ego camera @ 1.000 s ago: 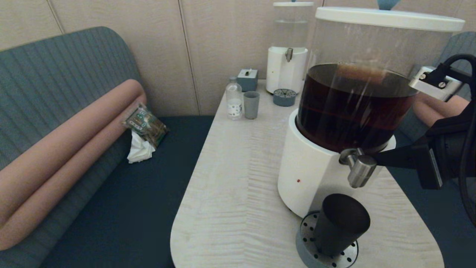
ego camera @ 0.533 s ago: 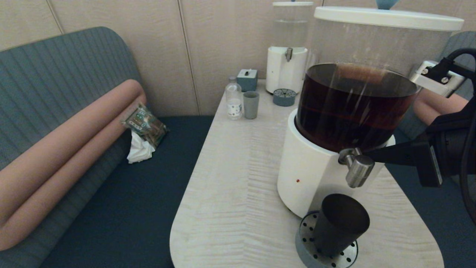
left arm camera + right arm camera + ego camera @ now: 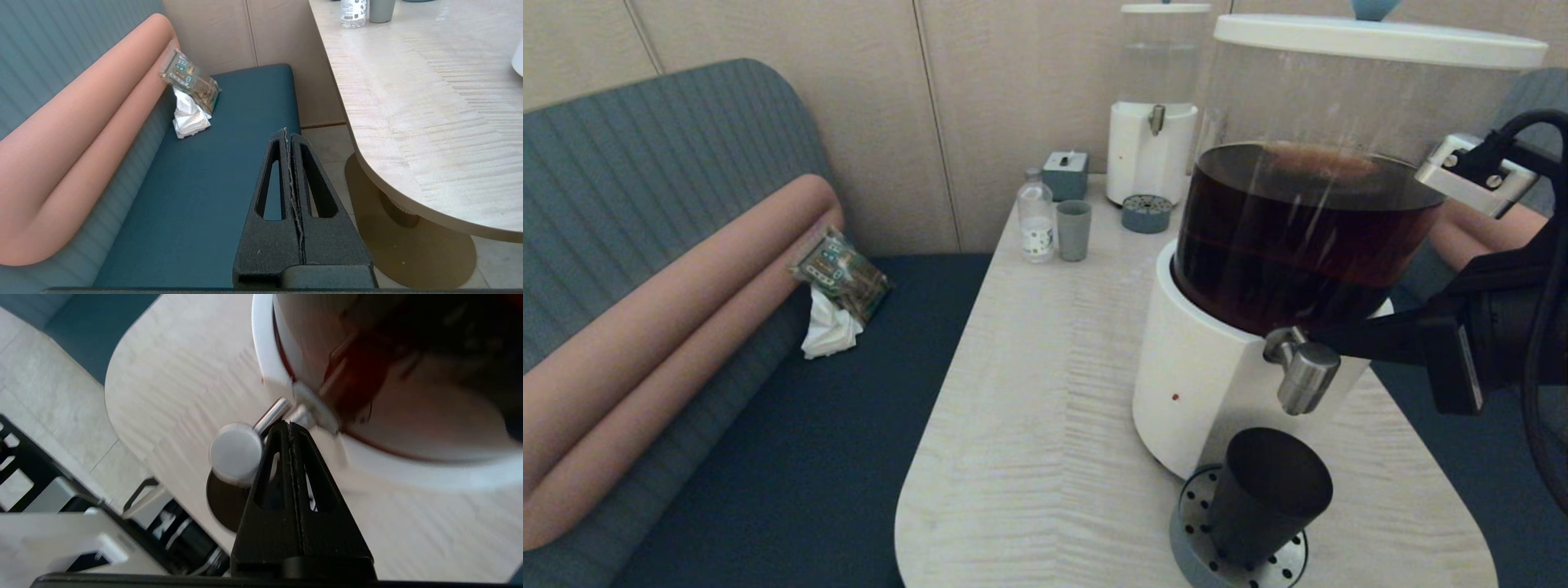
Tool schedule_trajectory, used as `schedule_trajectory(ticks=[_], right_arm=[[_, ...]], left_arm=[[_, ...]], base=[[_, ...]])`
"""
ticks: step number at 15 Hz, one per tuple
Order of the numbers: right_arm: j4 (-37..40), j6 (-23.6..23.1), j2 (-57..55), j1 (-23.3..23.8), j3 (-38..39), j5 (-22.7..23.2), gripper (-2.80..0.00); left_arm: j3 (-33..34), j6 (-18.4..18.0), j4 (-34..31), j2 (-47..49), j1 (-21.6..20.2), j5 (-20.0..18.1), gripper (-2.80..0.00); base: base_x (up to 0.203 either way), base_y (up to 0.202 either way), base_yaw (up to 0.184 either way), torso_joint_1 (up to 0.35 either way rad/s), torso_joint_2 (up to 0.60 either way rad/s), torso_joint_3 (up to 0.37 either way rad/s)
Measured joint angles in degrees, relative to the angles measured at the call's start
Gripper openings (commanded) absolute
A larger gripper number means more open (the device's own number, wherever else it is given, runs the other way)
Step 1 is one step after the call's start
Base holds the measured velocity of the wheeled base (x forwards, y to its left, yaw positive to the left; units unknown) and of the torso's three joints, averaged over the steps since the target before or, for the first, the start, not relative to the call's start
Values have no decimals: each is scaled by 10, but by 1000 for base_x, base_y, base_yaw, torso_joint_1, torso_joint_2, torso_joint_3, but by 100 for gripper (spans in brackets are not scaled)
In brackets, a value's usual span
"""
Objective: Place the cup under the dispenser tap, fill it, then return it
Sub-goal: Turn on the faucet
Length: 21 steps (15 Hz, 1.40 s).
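Observation:
The black cup (image 3: 1270,494) stands upright on a perforated grey drip tray (image 3: 1188,523), directly below the steel dispenser tap (image 3: 1307,377). This tap belongs to the big white-based dispenser (image 3: 1201,392) of dark brown liquid. My right gripper (image 3: 1321,343) reaches in from the right, shut and holding nothing, with its tips against the back of the tap. In the right wrist view the right gripper (image 3: 288,424) touches the tap's stem beside the round tap cap (image 3: 235,453), with the cup (image 3: 224,502) dark beneath. No stream of liquid shows. My left gripper (image 3: 286,131) hangs shut over the blue bench.
At the table's far end stand a clear-liquid dispenser (image 3: 1152,147), a small bottle (image 3: 1037,216), a pale grey-green cup (image 3: 1075,230), a grey box (image 3: 1067,173) and a small drip tray (image 3: 1147,214). A packet (image 3: 841,273) and a tissue (image 3: 829,331) lie on the bench.
My right gripper has edged a little leftward against the tap, and the tap has shifted slightly with it. The cup stays on the tray. The left arm is still.

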<state>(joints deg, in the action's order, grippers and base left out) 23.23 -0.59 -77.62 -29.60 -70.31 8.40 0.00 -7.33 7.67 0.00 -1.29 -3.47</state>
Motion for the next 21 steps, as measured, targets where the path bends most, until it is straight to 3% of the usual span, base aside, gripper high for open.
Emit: schedule_trajectory(ticks=[4,21], right_arm=[[-49,-17,-1,0,34,-1,-280],[-76,-26,-4,-2,41,2,-280]], left_arm=[[0,0,0,0,0,0,-280],[0,0,0,0,0,0,-280]], base=[[0,0,0,0,0,0],[0,0,0,0,0,0]])
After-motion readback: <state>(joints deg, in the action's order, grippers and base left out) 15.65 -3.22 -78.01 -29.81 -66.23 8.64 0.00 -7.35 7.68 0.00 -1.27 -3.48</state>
